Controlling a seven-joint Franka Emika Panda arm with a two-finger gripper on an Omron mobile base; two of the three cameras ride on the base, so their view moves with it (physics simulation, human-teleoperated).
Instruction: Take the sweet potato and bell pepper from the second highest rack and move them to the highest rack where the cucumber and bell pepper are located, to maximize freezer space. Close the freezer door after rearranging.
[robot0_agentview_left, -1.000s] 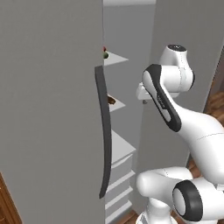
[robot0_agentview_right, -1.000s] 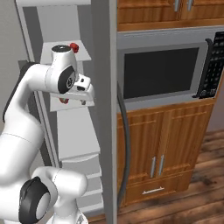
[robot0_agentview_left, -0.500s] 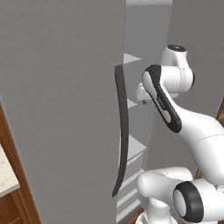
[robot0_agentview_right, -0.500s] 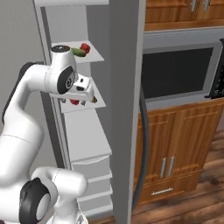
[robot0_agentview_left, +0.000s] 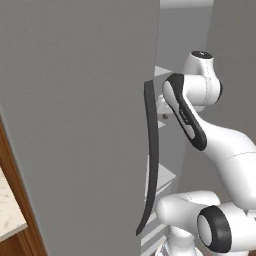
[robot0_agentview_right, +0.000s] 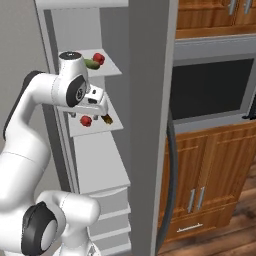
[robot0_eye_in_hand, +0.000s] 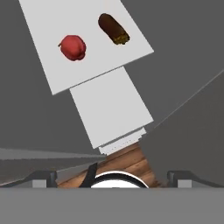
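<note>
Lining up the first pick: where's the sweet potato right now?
In the hand view the sweet potato lies on the second-highest rack, right of the red bell pepper; in the right base view it sits just below the hand.

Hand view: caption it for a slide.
Open gripper looks down on a freezer shelf holding a red bell pepper and a brown sweet potato.

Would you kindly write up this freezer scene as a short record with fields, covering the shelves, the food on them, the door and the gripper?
freezer door: tall flat grey panel with a long dark curved handle, standing open
highest rack: pale grey shelf holding a green cucumber and a red bell pepper
second highest rack: pale grey shelf holding a second red bell pepper and a brown oblong sweet potato, apart from each other
gripper: open, empty, by the second highest rack
task state: nothing moved up yet
</note>
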